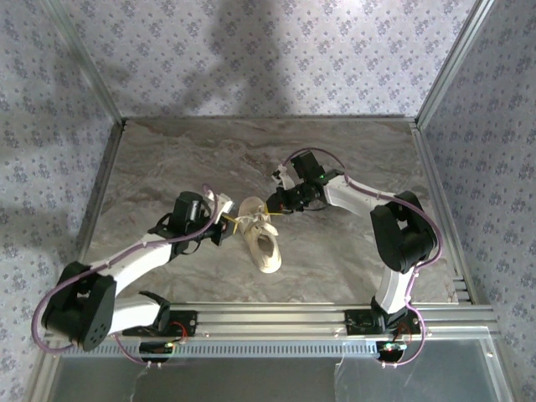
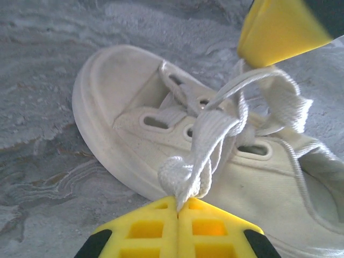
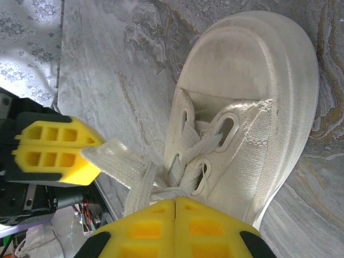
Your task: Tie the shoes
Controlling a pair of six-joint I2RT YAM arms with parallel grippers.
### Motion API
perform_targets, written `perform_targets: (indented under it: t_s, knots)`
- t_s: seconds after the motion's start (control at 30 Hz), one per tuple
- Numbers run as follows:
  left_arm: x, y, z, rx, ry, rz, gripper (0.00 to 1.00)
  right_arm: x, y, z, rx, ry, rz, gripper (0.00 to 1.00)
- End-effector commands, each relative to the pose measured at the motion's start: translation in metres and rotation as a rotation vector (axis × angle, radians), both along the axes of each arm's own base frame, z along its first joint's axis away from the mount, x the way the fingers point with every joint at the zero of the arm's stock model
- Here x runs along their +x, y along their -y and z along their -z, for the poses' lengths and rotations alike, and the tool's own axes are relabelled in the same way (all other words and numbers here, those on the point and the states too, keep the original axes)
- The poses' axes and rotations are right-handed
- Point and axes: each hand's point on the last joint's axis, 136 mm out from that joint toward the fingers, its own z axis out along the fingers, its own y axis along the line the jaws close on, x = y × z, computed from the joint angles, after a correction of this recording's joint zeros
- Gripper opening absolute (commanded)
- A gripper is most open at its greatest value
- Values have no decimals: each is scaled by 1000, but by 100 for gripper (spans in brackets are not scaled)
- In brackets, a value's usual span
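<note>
The sneaker (image 1: 261, 239) lies sole-down approx. mid-surface, toe cap toward the far side and heel opening toward the near rail (image 1: 276, 316), tilted a little so the heel sits further right. The surface (image 1: 167, 159) is grey marbled stone-look; patterned walls (image 1: 251, 50) close it in on the far, left & right sides.

The left claw (image 2: 177, 203) is just left of the sneaker, level w/ the eyelets. In the left wrist view its yellow fingers are clenched tip to tip, no gap, w/ a bunched loop of the laces (image 2: 215, 126) pinched at the seam. From that pinch the flat white strands rise over the eyelets, lifted clear of the tongue. One strand goes on up to the yellow tip of the other claw at top right.

The right claw (image 3: 176, 203) is at the far right of the sneaker, beside the toe end. In the right wrist view its fingers are pressed together & a broad strand runs into their seam from the left, so it looks to be grasping the laces too, though the pinch point itself is hidden by the fingers. In the same view the left claw's yellow pad shows at the left edge, w/ a flat strand end meeting its tip.

Both claws are near each other, the lace strands between them, above the front eyelets. The cream canvas upper & rubber toe cap rest flat on the surface.
</note>
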Motion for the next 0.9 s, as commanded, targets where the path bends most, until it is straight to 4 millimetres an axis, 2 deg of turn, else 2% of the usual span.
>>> perform_targets:
  t_s: [0.0, 0.4, 0.63, 0.87]
  knots:
    - [-6, 3, -7, 31, -3, 29, 0, 0, -3, -4, -8, 8, -16, 0]
    - [-15, 34, -17, 170, -34, 145, 0, 4, -7, -4, -35, 30, -37, 0]
    - [-27, 54, -33, 177, -44, 189, 0, 7, -19, -4, -23, 44, -78, 0]
    - [-39, 78, -29, 163, -92, 213, 0, 3, -36, -3, 12, 64, -164, 0]
